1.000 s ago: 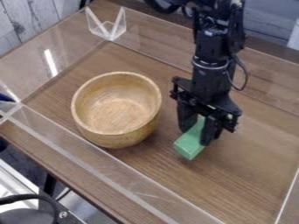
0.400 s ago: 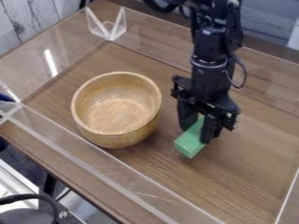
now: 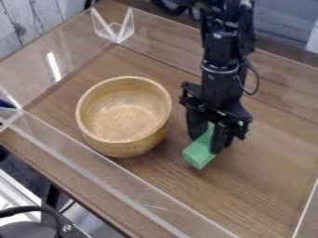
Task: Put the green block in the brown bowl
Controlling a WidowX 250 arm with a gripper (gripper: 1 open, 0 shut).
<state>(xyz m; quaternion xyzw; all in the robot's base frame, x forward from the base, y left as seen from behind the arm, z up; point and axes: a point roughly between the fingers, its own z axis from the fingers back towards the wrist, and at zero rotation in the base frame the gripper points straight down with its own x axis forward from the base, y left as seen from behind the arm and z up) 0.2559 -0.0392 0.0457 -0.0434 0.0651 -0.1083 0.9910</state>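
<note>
A black gripper (image 3: 215, 138) points straight down, its fingers pinching a small, matte, bright green block (image 3: 200, 153) just above the wooden table (image 3: 267, 177). A round, thick-walled brown bowl (image 3: 123, 114) sits just left.

1. Wooden table (image 3: 267, 186): dark brown top with visible grain.
2. Clear acrylic wall (image 3: 74, 172): low barrier edging the table's near side.
3. Clear plastic piece (image 3: 114, 26): folded V-shape standing near the far left corner.
</note>
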